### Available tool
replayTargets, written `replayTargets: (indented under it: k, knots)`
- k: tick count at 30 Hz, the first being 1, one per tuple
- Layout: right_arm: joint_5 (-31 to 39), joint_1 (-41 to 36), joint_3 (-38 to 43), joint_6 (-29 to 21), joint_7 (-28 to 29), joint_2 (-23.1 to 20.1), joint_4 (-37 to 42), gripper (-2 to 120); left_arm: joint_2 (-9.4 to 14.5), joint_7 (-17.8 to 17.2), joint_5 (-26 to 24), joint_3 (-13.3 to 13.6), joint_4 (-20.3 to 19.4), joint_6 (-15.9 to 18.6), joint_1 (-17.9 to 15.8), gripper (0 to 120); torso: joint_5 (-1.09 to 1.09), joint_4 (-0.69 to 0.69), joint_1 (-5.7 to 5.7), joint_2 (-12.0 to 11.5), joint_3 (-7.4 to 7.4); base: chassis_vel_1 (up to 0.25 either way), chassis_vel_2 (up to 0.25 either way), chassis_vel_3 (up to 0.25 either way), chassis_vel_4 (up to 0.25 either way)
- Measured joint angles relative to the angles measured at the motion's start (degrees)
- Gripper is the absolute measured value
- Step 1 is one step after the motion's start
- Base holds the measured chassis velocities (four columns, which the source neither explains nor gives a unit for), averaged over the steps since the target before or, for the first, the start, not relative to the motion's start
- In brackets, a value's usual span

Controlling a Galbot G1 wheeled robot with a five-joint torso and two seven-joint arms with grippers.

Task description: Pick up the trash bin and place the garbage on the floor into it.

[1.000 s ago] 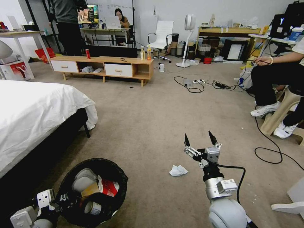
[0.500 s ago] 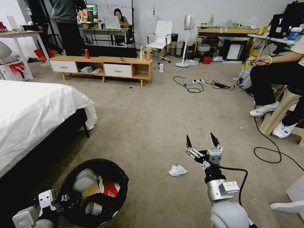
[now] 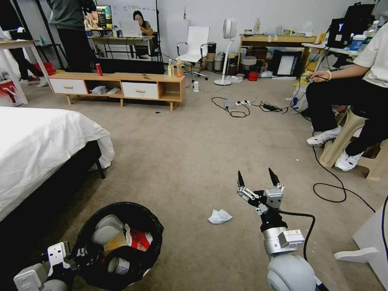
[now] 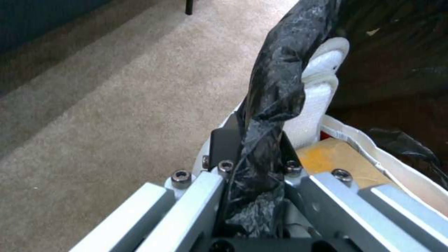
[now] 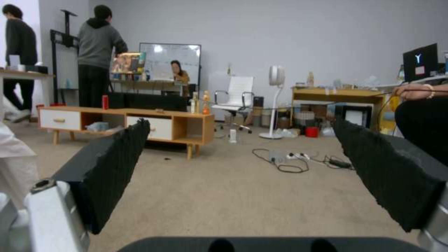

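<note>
Carpet (image 3: pixel 190 137) in beige-grey covers the floor of a cluttered room. At the lower left of the head view, the left end effector (image 3: pixel 83 255) is clamped on the near rim of the trash bin (image 3: pixel 139 214), a small round bin lined with a crinkly black bag. The left wrist view shows that grip close up: the left end effector (image 4: pixel 254 164) has its fingers pressed together on a bunched fold of black bag over the bin's rim (image 4: pixel 275 87). Inside the bin lie collected pieces of garbage (a red-and-white packet (image 3: pixel 138 238), a brown paper piece and white crumpled material).

One crumpled white tissue (image 3: pixel 219 216) lies on the carpet, between the bin and the right arm, just to the left of the right arm's wrist. The right end effector (image 3: pixel 258 181) hovers above the carpet a little beyond and to the right of the tissue, its two dark fingers spread wide and holding nothing. In the right wrist view the right end effector (image 5: pixel 243 168) shows the same wide gap, with bare carpet between the black pads (image 5: pixel 114 164).

A bed with a white sheet (image 3: pixel 40 149) stands to the left of the bin. A low wooden cabinet (image 3: pixel 117 85) stands far across the room, well apart from the bin.
</note>
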Motion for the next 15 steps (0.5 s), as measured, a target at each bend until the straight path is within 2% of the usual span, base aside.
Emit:
replayTargets:
  k: [9,15]
  knots:
    - [0.0,0.4,-0.3,0.1,0.0,0.1,-0.6,100,0.0,-0.1,-0.2,-0.2,0.0,0.0,0.0,2,0.00,0.00,0.00,0.0,0.00,-0.006,0.013,0.015,-0.008]
    - [0.1,0.5,-0.5,0.2,0.0,0.1,-0.6,100,-0.1,-0.1,-0.2,-0.3,0.0,0.0,0.0,2,0.00,0.00,0.00,0.0,0.00,-0.112,0.098,0.102,-0.110]
